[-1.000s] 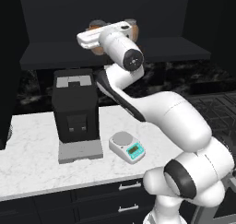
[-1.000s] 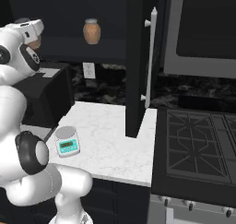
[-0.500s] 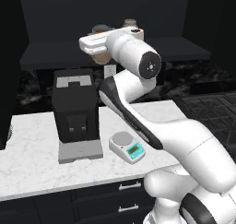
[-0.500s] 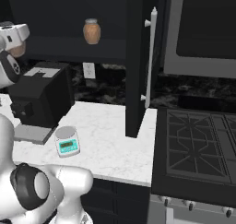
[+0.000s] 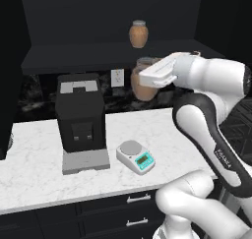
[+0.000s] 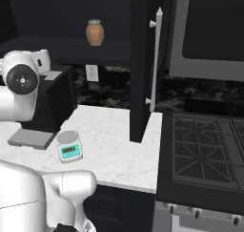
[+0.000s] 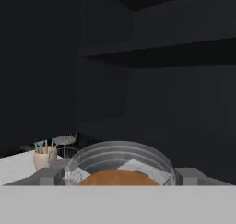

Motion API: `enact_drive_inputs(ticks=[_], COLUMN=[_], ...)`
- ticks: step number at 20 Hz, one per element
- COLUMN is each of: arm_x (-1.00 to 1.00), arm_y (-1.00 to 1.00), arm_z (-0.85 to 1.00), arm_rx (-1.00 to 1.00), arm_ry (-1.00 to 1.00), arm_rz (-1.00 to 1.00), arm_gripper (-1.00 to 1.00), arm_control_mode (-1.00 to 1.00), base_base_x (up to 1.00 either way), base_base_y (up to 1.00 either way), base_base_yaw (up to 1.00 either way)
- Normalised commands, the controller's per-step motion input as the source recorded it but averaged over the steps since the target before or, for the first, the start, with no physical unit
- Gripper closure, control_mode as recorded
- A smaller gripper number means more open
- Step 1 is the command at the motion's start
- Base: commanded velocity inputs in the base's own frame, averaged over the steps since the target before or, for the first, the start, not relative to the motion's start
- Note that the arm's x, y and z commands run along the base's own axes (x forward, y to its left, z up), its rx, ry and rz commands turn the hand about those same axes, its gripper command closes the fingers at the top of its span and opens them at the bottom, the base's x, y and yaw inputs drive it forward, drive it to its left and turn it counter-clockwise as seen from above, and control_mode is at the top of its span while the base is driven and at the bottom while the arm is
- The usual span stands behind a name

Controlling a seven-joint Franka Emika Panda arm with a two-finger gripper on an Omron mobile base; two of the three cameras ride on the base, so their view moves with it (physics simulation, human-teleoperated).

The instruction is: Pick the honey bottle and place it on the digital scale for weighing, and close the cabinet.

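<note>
The honey bottle (image 5: 139, 91), a round amber jar with a grey cap, hangs in the air in front of the backsplash, below the cabinet shelf. My gripper (image 5: 147, 77) is shut on it near the top. In the hand view the honey bottle (image 7: 120, 171) sits between the two fingers (image 7: 48, 176), its glassy rim and brown body up close. The digital scale (image 5: 135, 156), white with a teal display, rests on the counter below and to the left; it also shows as the digital scale (image 6: 69, 146). The cabinet (image 5: 98, 51) stands open, its right door (image 6: 140, 64) swung out.
A second, slimmer orange jar (image 5: 139, 34) stays on the cabinet shelf. The black coffee machine (image 5: 78, 115) stands left of the scale. A stove (image 6: 205, 154) lies right of the counter. A cup of utensils (image 7: 44, 156) sits on the counter.
The arm has swung down and to the right from shelf height, carrying the honey bottle out of the cabinet. The other jar and the scale stay put.
</note>
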Motion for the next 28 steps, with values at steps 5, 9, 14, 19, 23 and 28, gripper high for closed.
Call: enact_drive_inputs(ticks=[5, 9, 14, 19, 23, 28], arm_x=[0.08, 0.55, 0.90, 0.44, 0.20, 0.14], arm_y=[-0.23, -0.02, -0.03, -0.04, -0.06, -0.06], arm_z=[-1.00, -1.00, -0.95, -0.82, -0.52, -0.33], arm_rx=[-0.17, -0.04, 0.00, -0.02, -0.04, -0.04], arm_ry=[0.10, 0.00, 0.00, 0.00, 0.04, 0.03], arm_rz=[0.41, 0.37, 0.33, 0.25, 0.10, 0.00], arm_gripper=[1.00, 1.00, 1.00, 1.00, 1.00, 1.00], arm_control_mode=[-1.00, -1.00, -1.00, -1.00, -1.00, -1.00], base_base_x=[0.00, 0.00, 0.00, 0.00, 0.00, 0.00], base_base_y=[0.00, 0.00, 0.00, 0.00, 0.00, 0.00], base_base_yaw=[0.00, 0.00, 0.00, 0.00, 0.00, 0.00])
